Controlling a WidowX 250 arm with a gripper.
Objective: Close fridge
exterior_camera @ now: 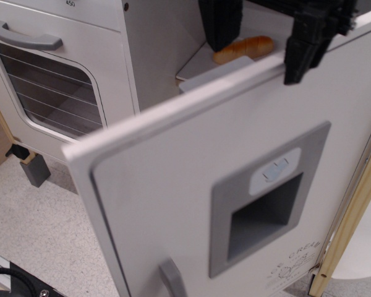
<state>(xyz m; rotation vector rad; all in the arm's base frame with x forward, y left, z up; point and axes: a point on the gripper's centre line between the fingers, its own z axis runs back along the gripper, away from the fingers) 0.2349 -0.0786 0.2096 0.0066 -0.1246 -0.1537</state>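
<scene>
The white fridge door (173, 185) stands open, swung out toward the camera, hinged at the right. It carries a grey recessed dispenser panel (266, 204), a grey vertical handle (172, 278) at the bottom and "ICE CREAM" print at the lower right. My gripper (263, 34) is open at the door's top edge. One black finger (219, 21) is behind the door on the inside, the other (304, 43) is in front of its outer face. A bread roll (244, 48) lies on the shelf inside the fridge.
The white oven (49, 93) with a lined window and horizontal grey handle (25, 36) stands left of the fridge. A grey block (36, 168) sits on the speckled floor. A black cable (12, 281) lies at the bottom left. A wooden frame (352, 210) runs down the right.
</scene>
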